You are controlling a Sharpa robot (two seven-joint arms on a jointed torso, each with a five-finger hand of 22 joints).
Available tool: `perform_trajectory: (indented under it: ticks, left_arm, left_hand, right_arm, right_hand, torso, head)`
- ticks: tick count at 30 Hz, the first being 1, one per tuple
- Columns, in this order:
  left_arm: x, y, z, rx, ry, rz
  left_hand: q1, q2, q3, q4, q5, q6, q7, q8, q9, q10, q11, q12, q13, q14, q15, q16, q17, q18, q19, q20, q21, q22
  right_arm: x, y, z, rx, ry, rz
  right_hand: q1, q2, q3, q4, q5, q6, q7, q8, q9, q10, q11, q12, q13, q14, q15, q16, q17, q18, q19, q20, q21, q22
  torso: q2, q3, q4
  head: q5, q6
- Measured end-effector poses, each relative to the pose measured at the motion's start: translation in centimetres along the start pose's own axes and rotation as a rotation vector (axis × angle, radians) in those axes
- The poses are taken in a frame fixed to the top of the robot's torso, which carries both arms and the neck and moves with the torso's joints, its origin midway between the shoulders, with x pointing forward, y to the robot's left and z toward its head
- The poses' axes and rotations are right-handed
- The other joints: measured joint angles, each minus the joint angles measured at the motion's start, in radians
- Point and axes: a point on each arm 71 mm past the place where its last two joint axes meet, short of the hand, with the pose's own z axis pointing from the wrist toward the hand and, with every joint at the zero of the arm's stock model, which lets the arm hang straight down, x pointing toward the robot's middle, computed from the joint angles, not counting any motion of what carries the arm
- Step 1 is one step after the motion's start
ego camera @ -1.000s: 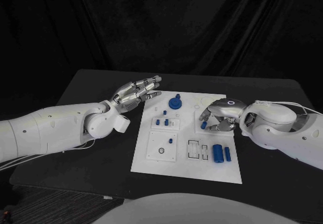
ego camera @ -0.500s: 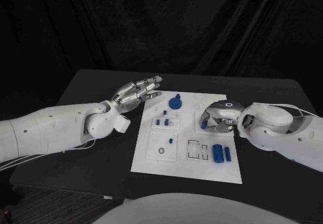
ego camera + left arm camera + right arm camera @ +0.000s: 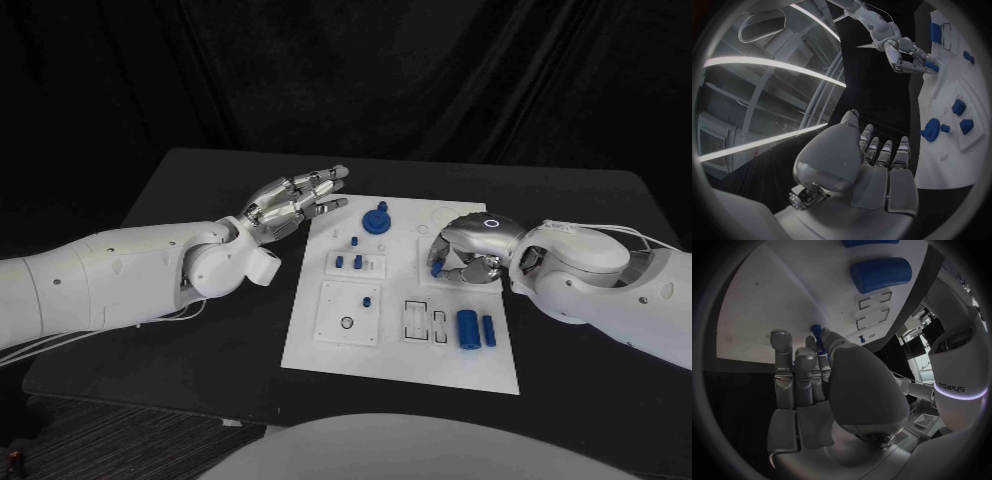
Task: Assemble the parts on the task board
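Our right hand (image 3: 469,250) sits low over the right side of the task board (image 3: 404,350), its fingers curled down and pinched on a small blue peg (image 3: 436,268); in the right wrist view the peg's tip (image 3: 816,331) shows between the fingertips, right at the white surface. Our left hand (image 3: 293,200) hovers off the board's left edge, over the black table (image 3: 188,340), with its fingers stretched out and a little apart, holding nothing; we see the same flat, spread palm in the left wrist view (image 3: 879,165).

On the board, the largest loose part is a blue cylinder (image 3: 467,328) lying near the right edge, with a thinner blue pin (image 3: 489,331) just beside it. A round blue knob (image 3: 376,219) stands near the far edge. Two short blue pegs (image 3: 348,262) stand in a small block left of the right hand, and one tiny blue piece (image 3: 366,301) sits on the square plate nearer us.
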Motion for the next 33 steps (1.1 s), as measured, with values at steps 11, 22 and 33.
perform_trajectory:
  ticks: [11,22,33]
  left_arm:
    - [0.0,0.3,-0.2,-0.007,-0.003,-0.003]
    - [-0.2,0.3,-0.4,-0.011,-0.007,-0.003]
    - [-0.2,0.4,-0.4,-0.013,-0.008,-0.004]
  left_hand:
    - [0.004,0.004,0.003,0.003,0.004,0.003,0.003,0.001,0.000,0.003,0.003,0.004,0.001,0.000,0.000,0.001,0.000,0.000,0.004,0.004,0.000,-0.001]
    - [0.004,0.004,0.006,0.000,0.009,0.003,0.003,0.004,0.000,0.003,0.003,0.009,0.002,0.000,0.000,0.004,0.001,0.000,0.004,0.004,0.000,-0.001]
    - [0.004,0.004,0.006,0.000,0.009,0.003,0.003,0.004,0.000,0.007,0.007,0.008,0.002,0.000,0.000,0.004,0.001,0.000,0.004,0.004,0.000,-0.002]
  right_arm:
    - [-0.3,0.4,-0.4,-0.009,-0.037,0.005]
    - [-3.3,3.3,-1.5,-0.087,-0.133,0.017]
    - [-4.2,8.2,0.0,-0.208,-0.159,0.081]
  right_hand:
    - [0.000,-0.010,0.013,-0.013,0.025,0.025,-0.003,0.015,0.005,0.030,-0.008,-0.011,0.000,0.005,-0.009,0.000,0.002,0.000,0.000,-0.007,0.005,0.000]
    - [0.008,-0.010,0.015,-0.021,0.048,0.028,0.000,0.020,0.005,0.051,-0.012,-0.017,0.000,0.003,-0.012,0.000,0.000,0.000,0.000,-0.007,0.012,0.001]
    - [0.006,-0.008,0.015,-0.021,0.051,0.028,0.000,0.020,0.005,0.052,-0.012,-0.023,0.001,0.006,-0.015,0.002,0.008,0.000,0.004,-0.011,0.018,0.001]
  torso:
    - [0.000,-0.0003,0.0003]
    - [-0.001,-0.0003,0.0001]
    - [-0.002,-0.0012,-0.0001]
  head:
    - [0.006,0.000]
    - [0.008,0.000]
    - [0.005,0.000]
